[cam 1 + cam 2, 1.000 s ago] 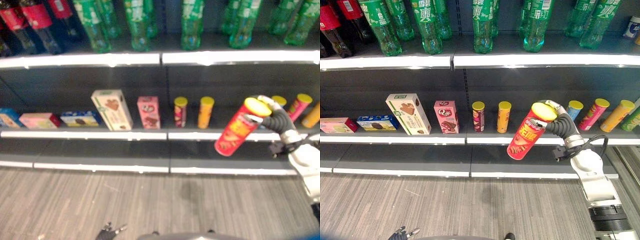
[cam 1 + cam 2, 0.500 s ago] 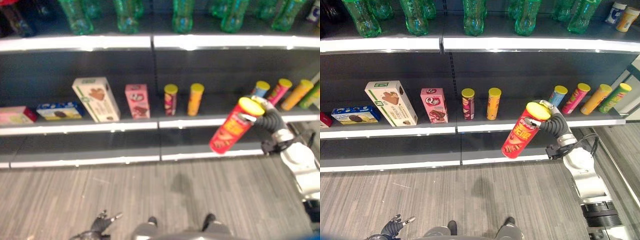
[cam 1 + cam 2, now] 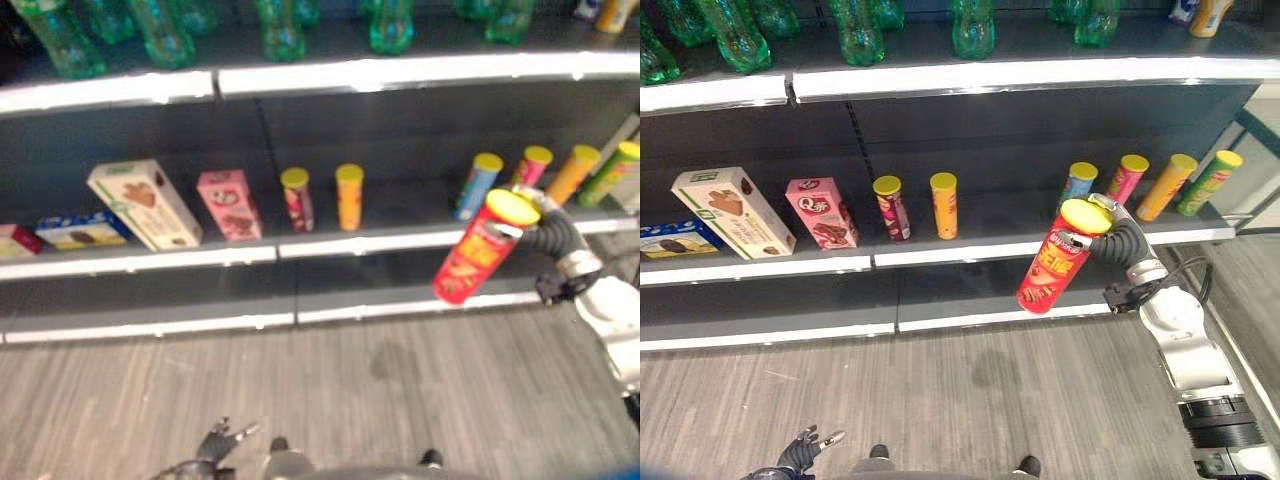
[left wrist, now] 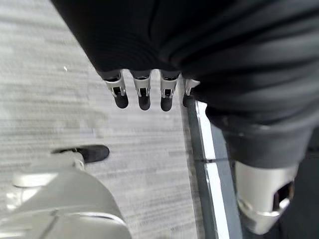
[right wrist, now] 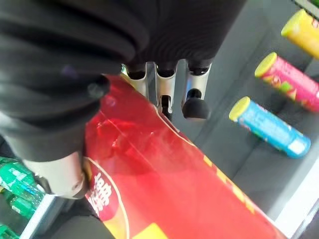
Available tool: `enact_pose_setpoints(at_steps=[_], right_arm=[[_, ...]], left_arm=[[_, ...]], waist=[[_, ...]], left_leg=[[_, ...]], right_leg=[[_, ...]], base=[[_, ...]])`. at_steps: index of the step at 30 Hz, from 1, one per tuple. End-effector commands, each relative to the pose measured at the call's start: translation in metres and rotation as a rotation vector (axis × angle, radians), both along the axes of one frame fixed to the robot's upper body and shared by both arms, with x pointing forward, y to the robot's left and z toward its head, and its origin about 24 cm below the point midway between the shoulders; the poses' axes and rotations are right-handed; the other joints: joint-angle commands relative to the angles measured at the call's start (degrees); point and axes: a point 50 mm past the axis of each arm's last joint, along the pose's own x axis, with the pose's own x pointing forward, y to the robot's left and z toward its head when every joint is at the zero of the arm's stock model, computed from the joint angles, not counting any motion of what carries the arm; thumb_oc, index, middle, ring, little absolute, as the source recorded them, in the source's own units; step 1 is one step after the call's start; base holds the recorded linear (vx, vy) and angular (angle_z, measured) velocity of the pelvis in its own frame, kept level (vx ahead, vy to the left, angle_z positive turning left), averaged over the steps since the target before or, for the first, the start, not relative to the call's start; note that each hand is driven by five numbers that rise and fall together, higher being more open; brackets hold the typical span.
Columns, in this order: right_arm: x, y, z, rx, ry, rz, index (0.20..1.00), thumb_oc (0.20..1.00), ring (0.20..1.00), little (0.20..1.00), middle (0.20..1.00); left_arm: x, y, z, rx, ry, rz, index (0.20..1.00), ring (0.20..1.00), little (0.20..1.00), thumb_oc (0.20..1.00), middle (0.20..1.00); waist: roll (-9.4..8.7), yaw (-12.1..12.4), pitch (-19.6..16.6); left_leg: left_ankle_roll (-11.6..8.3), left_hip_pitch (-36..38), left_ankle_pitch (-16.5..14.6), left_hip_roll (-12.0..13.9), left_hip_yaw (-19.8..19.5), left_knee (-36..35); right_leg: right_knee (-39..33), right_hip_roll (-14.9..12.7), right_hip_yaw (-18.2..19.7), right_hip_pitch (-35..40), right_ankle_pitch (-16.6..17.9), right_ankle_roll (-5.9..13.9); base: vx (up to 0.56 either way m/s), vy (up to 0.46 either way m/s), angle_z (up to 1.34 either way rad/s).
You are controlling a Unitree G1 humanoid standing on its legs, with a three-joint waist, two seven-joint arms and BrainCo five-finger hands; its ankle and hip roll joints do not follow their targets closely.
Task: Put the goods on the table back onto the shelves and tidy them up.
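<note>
- The right hand point(image 5: 164, 84) is gripping a red can point(image 5: 169, 184).
- Blue point(image 5: 269, 128), pink point(image 5: 289, 82) and yellow point(image 5: 301, 32) cans are standing on the dark shelf point(image 5: 234, 79) beyond.

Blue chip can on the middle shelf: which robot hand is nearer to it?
The right. The right robot hand, curled round the red chip can, is just in front of the blue chip can. The left robot hand hangs low over the floor, far away.

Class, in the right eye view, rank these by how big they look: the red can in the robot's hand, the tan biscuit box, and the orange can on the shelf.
1. Tan biscuit box
2. Red can, though it is nearer the camera, so this ranking is unsure
3. Orange can
</note>
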Motion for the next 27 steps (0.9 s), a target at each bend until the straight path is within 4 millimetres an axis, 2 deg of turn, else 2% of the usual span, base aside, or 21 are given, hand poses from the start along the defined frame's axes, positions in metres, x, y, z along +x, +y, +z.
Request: enact_pose_setpoints(at_steps=[1,3,5,6,7,8,10,13,15,20,25,26,27], right_arm=[[0.005,0.018,0.045,0.056,-0.215,0.101,0.200,0.200,0.200,0.200,0.200],[0.003,0.014,0.043,0.067,-0.214,0.076,0.200,0.200,0.200,0.200,0.200],[0.003,0.011,0.041,0.068,-0.225,0.044,0.200,0.200,0.200,0.200,0.200],[0.003,0.011,0.041,0.067,-0.226,0.044,0.200,0.200,0.200,0.200,0.200],[0.004,0.012,0.040,0.060,-0.226,0.040,0.200,0.200,0.200,0.200,0.200],[0.005,0.013,0.039,0.061,-0.224,0.038,0.200,0.200,0.200,0.200,0.200],[0.005,0.012,0.037,0.058,-0.222,0.021,0.200,0.200,0.200,0.200,0.200],[0.005,0.010,0.034,0.042,-0.219,-0.015,0.200,0.200,0.200,0.200,0.200],[0.005,0.010,0.035,0.045,-0.225,-0.017,0.200,0.200,0.200,0.200,0.200],[0.006,0.008,0.033,0.091,-0.223,-0.028,0.200,0.200,0.200,0.200,0.200],[0.008,0.011,0.035,0.108,-0.229,-0.017,0.200,0.200,0.200,0.200,0.200],[-0.008,-0.038,0.018,0.062,-0.186,-0.269,0.200,0.200,0.200,0.200,0.200],[-0.009,-0.039,0.020,0.043,-0.197,-0.277,0.200,0.200,0.200,0.200,0.200]], left_arm=[[0.024,0.023,0.018,0.081,-0.083,-0.079,1.000,1.000,1.000,1.000,1.000],[0.033,0.016,0.018,0.065,-0.103,-0.086,1.000,1.000,1.000,1.000,1.000],[0.038,0.012,0.018,0.068,-0.114,-0.109,1.000,1.000,1.000,1.000,1.000],[0.038,0.011,0.018,0.068,-0.114,-0.109,1.000,1.000,1.000,1.000,1.000],[0.036,0.009,0.016,0.063,-0.099,-0.122,1.000,1.000,1.000,1.000,1.000],[0.035,0.008,0.015,0.065,-0.092,-0.132,1.000,1.000,1.000,1.000,1.000],[0.033,0.009,0.015,0.069,-0.080,-0.133,1.000,1.000,1.000,1.000,1.000],[0.020,0.015,0.008,0.104,-0.006,-0.107,1.000,1.000,1.000,1.000,1.000],[0.017,0.018,0.007,0.115,0.006,-0.099,1.000,1.000,1.000,1.000,1.000],[-0.003,0.026,0.001,0.139,0.081,-0.034,1.000,1.000,1.000,1.000,1.000],[0.002,0.025,0.003,0.137,0.061,-0.020,1.000,1.000,1.000,1.000,1.000],[-0.028,0.000,-0.013,0.053,0.127,0.127,1.000,1.000,1.000,1.000,1.000],[-0.020,-0.002,-0.012,0.048,0.097,0.118,1.000,1.000,1.000,1.000,1.000]], waist=[[-1.85,2.56,-0.91],[-1.90,2.40,-0.86],[-1.44,2.53,-0.79],[-1.49,2.56,-0.88],[-0.63,2.59,-1.41],[-0.47,2.39,-1.33],[-0.47,2.13,-1.55],[-0.68,1.77,-2.37],[-0.73,1.80,-2.41],[-1.01,2.04,-2.72],[-1.30,2.47,-2.13],[0.24,1.35,-0.64],[0.22,1.18,-0.46]], left_leg=[[-0.80,-2.39,-5.76,-1.95,-3.74,11.92],[0.12,-4.85,-6.54,-4.51,-4.88,6.83],[1.30,-7.93,-3.12,-6.98,-4.81,0.81],[1.30,-7.78,-2.82,-7.04,-4.76,0.31],[2.14,-6.60,-2.90,-7.57,-4.56,-2.76],[2.33,-6.53,-2.59,-7.88,-4.22,-2.21],[2.74,-5.97,-2.65,-8.27,-3.68,-2.50],[3.84,-2.54,-2.48,-9.29,-0.82,-5.92],[4.07,-1.97,-2.72,-9.37,-0.21,-5.97],[4.32,0.03,-3.23,-9.07,0.72,-6.21],[3.36,-0.66,-2.31,-7.81,-0.10,-6.21],[1.33,-3.57,-0.21,-4.99,5.52,-2.39],[1.16,-3.84,0.05,-4.65,5.23,-1.94]], right_leg=[[0.53,-2.20,1.57,-3.79,-0.77,-0.24],[0.06,-2.34,1.67,-2.83,-1.70,-0.05],[0.06,-1.99,1.62,-2.57,-2.17,0.14],[0.06,-2.05,1.63,-2.65,-2.20,0.15],[0.54,-1.64,2.38,-2.90,-2.25,0.30],[1.48,-2.05,2.25,-2.76,-2.11,0.23],[2.06,-2.51,2.22,-2.68,-1.81,0.35],[3.95,-4.19,3.08,-3.21,-1.26,0.99],[4.31,-4.52,3.43,-3.39,-1.15,1.14],[4.38,-4.79,3.58,-2.95,-1.11,1.22],[4.07,-3.43,3.73,-3.57,-2.04,0.58],[0.06,0.20,1.43,0.81,-7.07,-1.93],[0.06,0.51,0.98,1.16,-7.45,-2.12]], base=[[0.09,-0.052,-0.04],[0.12,0.050,0.03],[0.06,0.087,0.22],[0.06,0.129,0.18],[0.07,0.132,-0.05],[0.07,0.133,-0.08],[0.08,0.112,-0.16],[0.11,0.146,-0.25],[0.05,0.050,-0.38],[0.05,0.014,-0.20],[-0.05,-0.086,-0.02],[-0.06,-0.131,0.03],[-0.05,-0.119,0.10]])
